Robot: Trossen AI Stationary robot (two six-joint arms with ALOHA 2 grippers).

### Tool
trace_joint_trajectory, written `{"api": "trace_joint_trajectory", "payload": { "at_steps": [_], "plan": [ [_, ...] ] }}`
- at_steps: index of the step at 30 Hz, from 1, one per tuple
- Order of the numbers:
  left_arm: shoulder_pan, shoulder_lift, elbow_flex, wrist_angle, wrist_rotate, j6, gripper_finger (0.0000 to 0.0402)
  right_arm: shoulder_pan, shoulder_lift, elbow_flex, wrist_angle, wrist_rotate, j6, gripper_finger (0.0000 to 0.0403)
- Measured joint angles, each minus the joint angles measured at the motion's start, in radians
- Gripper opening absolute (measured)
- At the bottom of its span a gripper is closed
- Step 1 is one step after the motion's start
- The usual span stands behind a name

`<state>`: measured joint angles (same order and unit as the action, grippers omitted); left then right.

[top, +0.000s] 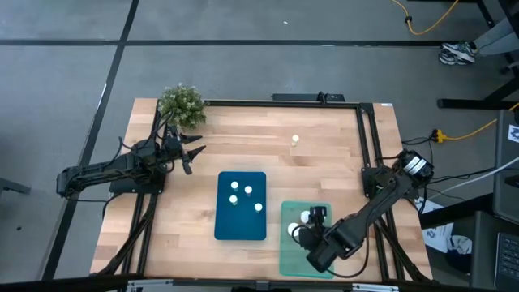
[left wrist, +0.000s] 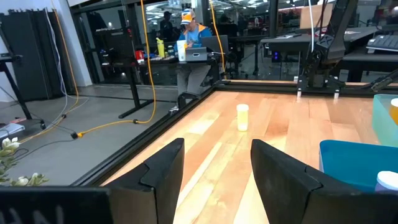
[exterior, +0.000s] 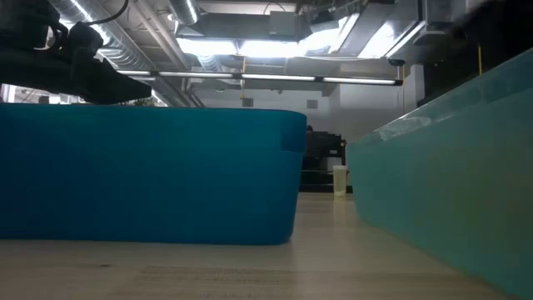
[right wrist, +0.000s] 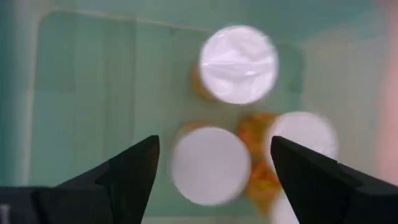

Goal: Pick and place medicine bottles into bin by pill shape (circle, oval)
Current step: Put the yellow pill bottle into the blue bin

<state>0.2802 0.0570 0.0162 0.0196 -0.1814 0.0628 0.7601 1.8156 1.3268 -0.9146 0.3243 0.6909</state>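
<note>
Four bottles beneath open right gripper

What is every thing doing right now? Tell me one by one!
Left gripper: open, empty, raised above the table near the plant.
Right gripper: open, empty, over the green bin.
Blue bin: holds four upright bottles.
Green bin: holds upright orange bottles with white caps.
Lone bottle: standing upright on the table, apart from both bins.
Plant: upright at the table's far left corner.
</note>
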Motion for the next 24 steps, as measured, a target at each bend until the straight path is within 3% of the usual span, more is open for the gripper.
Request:
{"api": "trace_joint_trajectory", "payload": {
  "at_steps": [6, 11, 18, 24],
  "plan": [
    [0.000, 0.000, 0.000, 0.000, 0.000, 0.000, 0.0177, 0.008, 0.000, 0.157, -0.223, 0.119, -0.047, 0.0310],
    [0.000, 0.000, 0.000, 0.000, 0.000, 0.000, 0.0177, 0.022, 0.000, 0.256, -0.353, 0.291, -0.069, 0.0310],
    [0.000, 0.000, 0.000, 0.000, 0.000, 0.000, 0.0177, 0.018, -0.001, 0.283, -0.391, 0.402, -0.059, 0.0310],
    [0.000, 0.000, 0.000, 0.000, 0.000, 0.000, 0.0177, 0.010, -0.003, 0.279, -0.670, 0.491, 0.076, 0.0310]
  ]
}}
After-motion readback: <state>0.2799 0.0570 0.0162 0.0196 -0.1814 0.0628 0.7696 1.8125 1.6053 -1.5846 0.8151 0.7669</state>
